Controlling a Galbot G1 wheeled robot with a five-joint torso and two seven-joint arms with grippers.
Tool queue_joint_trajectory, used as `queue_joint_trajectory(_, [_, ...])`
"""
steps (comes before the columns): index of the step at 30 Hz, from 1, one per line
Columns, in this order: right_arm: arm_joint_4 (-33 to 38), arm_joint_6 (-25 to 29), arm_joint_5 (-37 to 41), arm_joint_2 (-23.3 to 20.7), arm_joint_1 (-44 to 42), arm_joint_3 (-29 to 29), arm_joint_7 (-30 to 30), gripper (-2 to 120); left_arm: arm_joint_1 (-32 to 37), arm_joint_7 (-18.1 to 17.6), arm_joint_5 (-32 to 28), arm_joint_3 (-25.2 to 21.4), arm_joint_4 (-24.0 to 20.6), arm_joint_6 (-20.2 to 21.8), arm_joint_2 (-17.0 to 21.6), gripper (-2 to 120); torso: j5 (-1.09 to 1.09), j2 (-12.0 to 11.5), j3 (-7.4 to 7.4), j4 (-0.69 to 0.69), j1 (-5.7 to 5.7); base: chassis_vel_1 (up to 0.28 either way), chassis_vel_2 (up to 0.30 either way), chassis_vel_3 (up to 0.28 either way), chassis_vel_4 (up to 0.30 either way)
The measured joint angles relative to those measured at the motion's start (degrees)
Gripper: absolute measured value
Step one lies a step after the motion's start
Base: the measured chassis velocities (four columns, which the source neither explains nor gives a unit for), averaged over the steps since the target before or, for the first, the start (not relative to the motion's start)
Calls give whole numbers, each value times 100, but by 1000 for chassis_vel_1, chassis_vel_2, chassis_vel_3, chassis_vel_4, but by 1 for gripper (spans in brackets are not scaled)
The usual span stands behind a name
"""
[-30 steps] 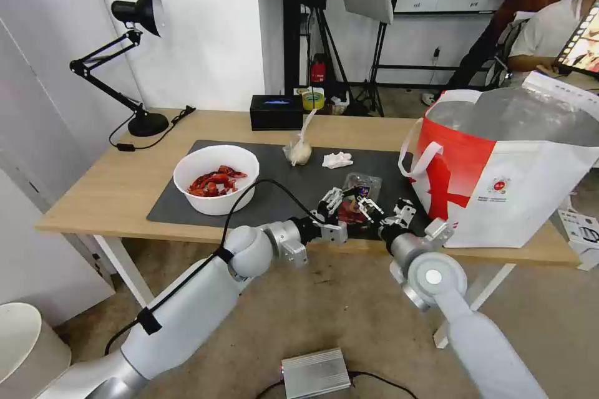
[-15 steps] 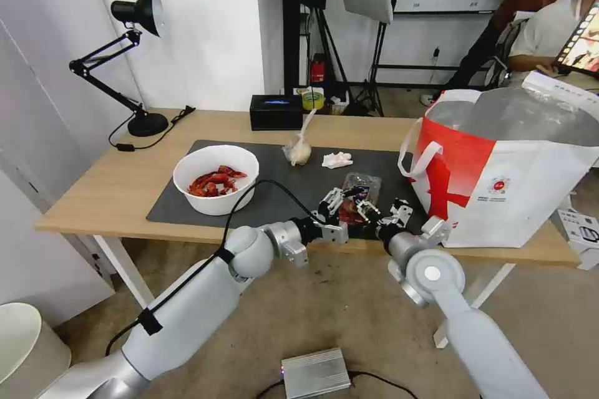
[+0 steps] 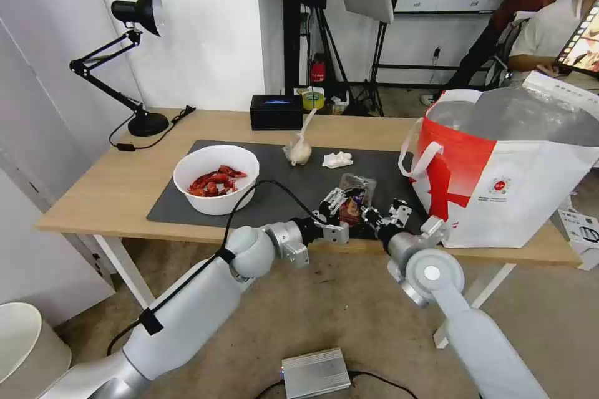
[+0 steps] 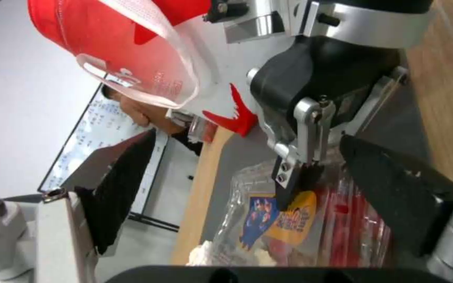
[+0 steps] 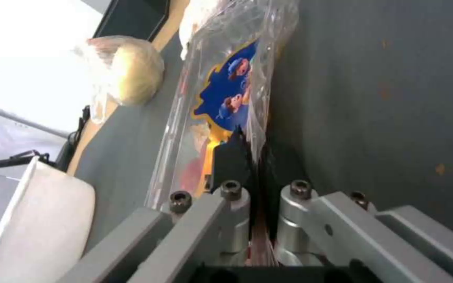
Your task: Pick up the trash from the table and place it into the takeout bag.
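In the head view, the clear clamshell tray [image 3: 357, 192] is seen tilted up near the front edge of the dark mat [image 3: 293, 181] on the table [image 3: 112, 187]. The right gripper [image 3: 373, 215] is clenched on its near edge, and the left gripper [image 3: 332, 204] is held beside it. The takeout bag [image 3: 499, 168] is stood at the table's right end. The white bowl [image 3: 215, 178], the knotted bag [image 3: 299, 151] and the tissue [image 3: 337, 159] are spread across the mat.

In the left wrist view, the left gripper's fingers [image 4: 116, 184] are seen spread wide, released, around the tray [image 4: 268, 220], which is pinched by the right gripper [image 4: 302, 184].

In the right wrist view, the tray's edge [image 5: 226, 98] is seen clamped between the closed fingers [image 5: 229, 161].
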Motion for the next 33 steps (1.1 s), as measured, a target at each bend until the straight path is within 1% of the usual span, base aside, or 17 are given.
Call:
queue_joint_trajectory(6, [15,46,-2,-4,-1,1,-17,1,-3,-6,-59,-28,-34,10,23,91,0,0,0,0,0,0,0,0,0])
queue_joint_trajectory(19, [104,161,-11,-55,64,1,-43,1,54,-12,-155,-163,-172,60,199,91,-1,0,0,0,0,0,0,0,0])
queue_joint_trajectory(23, [149,174,-8,-83,105,9,-46,1,129,-11,-157,-279,-234,63,326,91,-1,1,0,0,0,0,0,0,0])
queue_joint_trajectory(33, [174,185,20,-88,236,-39,-41,1,326,-2,-205,-483,-334,67,507,91,-1,1,0,0,0,0,0,0,0])
